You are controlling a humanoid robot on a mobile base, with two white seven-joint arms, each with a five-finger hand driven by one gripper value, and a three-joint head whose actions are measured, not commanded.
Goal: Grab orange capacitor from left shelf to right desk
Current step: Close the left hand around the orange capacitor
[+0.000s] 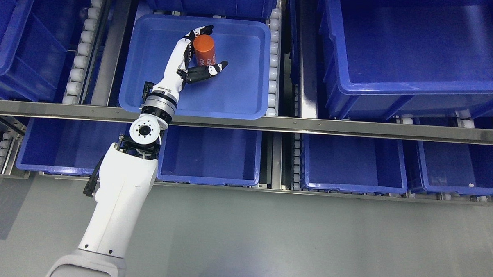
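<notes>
An orange capacitor (204,49), a short cylinder with white print, is in the shallow blue tray (240,93) on the upper shelf level. My left hand (216,47) reaches into that tray from the lower left. Its palm lies against the capacitor's left side. The upper fingers (202,30) lie along the top end and the thumb (213,69) reaches under the bottom end, so the hand is partly open around the capacitor. I cannot tell whether the capacitor rests on the tray floor or is lifted. My right arm is out of view.
A steel shelf rail (312,126) crosses in front of the tray, under my left wrist. Deep blue bins (397,57) stand to the right and left, and more bins (213,153) sit on the lower level. White rollers (274,53) line the tray lanes. Grey floor (288,238) lies below.
</notes>
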